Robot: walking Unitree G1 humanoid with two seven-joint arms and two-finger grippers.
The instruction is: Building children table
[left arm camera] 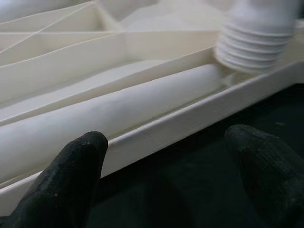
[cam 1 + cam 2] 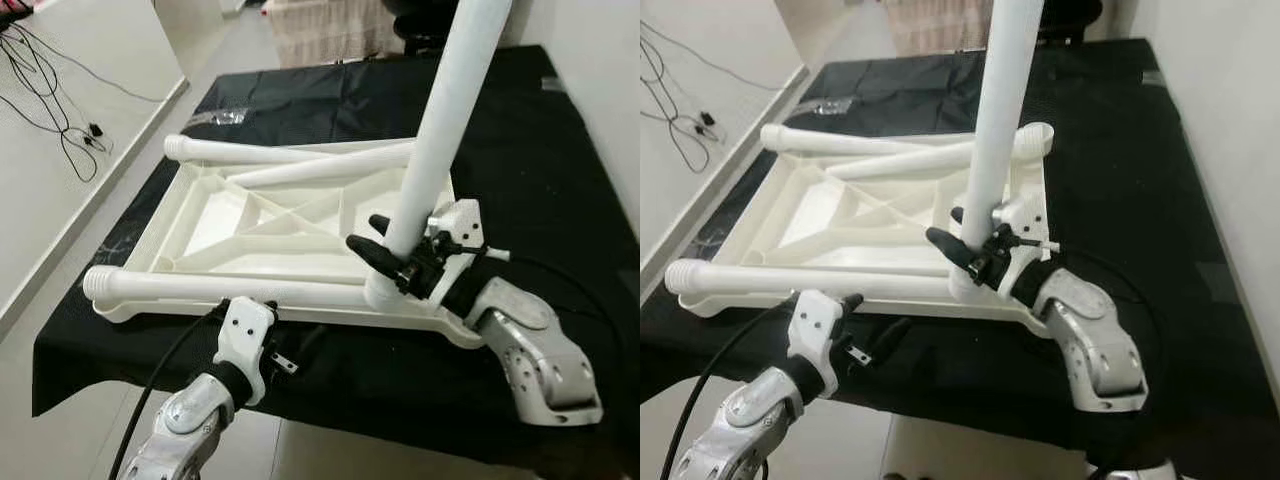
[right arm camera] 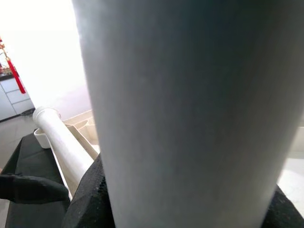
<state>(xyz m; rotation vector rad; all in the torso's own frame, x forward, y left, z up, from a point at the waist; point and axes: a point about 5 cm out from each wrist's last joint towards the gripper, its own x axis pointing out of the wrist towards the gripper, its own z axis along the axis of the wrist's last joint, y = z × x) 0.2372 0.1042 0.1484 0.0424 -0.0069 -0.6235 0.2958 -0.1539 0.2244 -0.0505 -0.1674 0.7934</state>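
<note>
A white plastic table top [image 2: 205, 222] lies upside down on a black-covered surface, its ribbed underside facing up. One white leg [image 2: 440, 130] is held upright above the near edge, short of the right corner, and my right gripper [image 2: 390, 255] is shut on it low down. In the right wrist view that leg [image 3: 190, 118] is pressed against my black fingers [image 3: 90, 199]. Another leg [image 2: 230, 290] lies along the top's near edge. My left gripper [image 1: 166, 156] hovers open just in front of it, above the black cloth, holding nothing. Two more legs [image 2: 300, 160] lie across the far side.
The black cloth [image 2: 500, 130] covers the whole work surface, with bare room to the right of the table top. Cables [image 2: 60, 120] hang against the pale wall at left. A wall [image 2: 610, 90] runs close along the right. The upright leg's ribbed base [image 1: 256, 42] hangs over the near edge, short of the corner.
</note>
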